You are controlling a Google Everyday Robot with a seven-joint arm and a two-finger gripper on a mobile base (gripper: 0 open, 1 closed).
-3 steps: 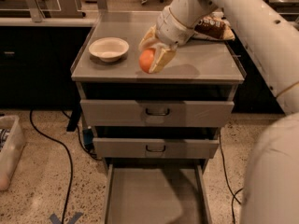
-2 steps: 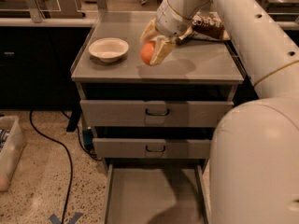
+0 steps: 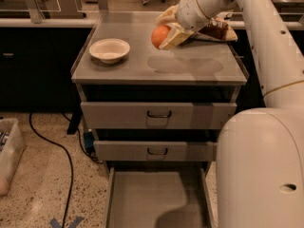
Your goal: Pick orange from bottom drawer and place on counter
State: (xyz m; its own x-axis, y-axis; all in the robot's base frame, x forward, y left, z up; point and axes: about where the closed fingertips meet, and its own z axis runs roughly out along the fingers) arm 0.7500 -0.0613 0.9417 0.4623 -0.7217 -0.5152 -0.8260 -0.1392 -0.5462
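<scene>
The orange (image 3: 159, 35) is held in my gripper (image 3: 164, 32), whose pale fingers (image 3: 174, 37) are shut around it. It hangs a little above the counter (image 3: 190, 65), the grey metal top of the drawer cabinet, over its middle back part. A shadow lies on the counter below it. The bottom drawer (image 3: 156, 198) is pulled out and its grey floor is bare. My white arm reaches in from the upper right.
A white bowl (image 3: 109, 50) sits on the left of the counter. A brown packet (image 3: 216, 30) lies at the counter's back right, behind the gripper. The two upper drawers (image 3: 159, 115) are closed. A black cable (image 3: 61, 151) runs over the floor at left.
The gripper with the orange has moved up and toward the back of the counter. The arm's bulk now fills more of the lower right.
</scene>
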